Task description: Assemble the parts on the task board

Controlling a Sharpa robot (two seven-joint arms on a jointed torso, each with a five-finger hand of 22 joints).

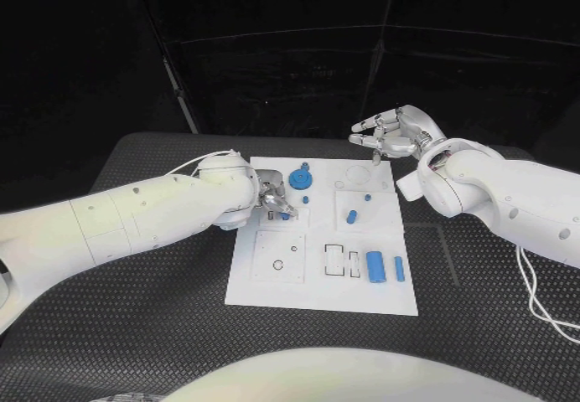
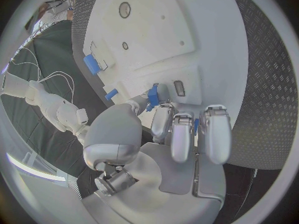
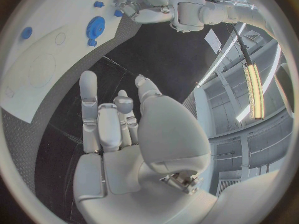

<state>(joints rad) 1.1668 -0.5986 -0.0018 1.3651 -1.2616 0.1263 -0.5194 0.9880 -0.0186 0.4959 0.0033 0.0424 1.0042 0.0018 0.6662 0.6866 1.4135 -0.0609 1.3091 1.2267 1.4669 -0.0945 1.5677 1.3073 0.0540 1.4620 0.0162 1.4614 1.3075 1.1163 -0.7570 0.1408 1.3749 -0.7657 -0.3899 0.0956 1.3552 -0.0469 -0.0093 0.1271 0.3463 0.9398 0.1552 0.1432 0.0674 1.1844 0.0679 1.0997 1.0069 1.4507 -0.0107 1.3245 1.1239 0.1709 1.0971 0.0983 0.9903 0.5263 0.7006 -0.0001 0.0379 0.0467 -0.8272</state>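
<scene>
The white task board [image 1: 317,289] lies in the middle of the black table. My left hand [image 1: 271,199] is low over the board's left back part and pinches a small blue part [image 2: 152,96] between its thumb and fingertips. Next to that hand a blue gear [image 1: 301,178] stands on the board. A blue oval piece [image 1: 352,217], a blue cylinder [image 1: 376,266] and a thin blue pin [image 1: 398,268] lie further right. My right hand [image 1: 394,134] hovers above the board's far right corner, fingers apart and holding nothing.
The board has several empty recesses, among them a round hole [image 1: 278,265] and rectangular slots [image 1: 334,260] in its near half. Ribbed black mat [image 1: 157,335] surrounds the board on all sides. A white cable [image 1: 538,301] hangs under my right arm.
</scene>
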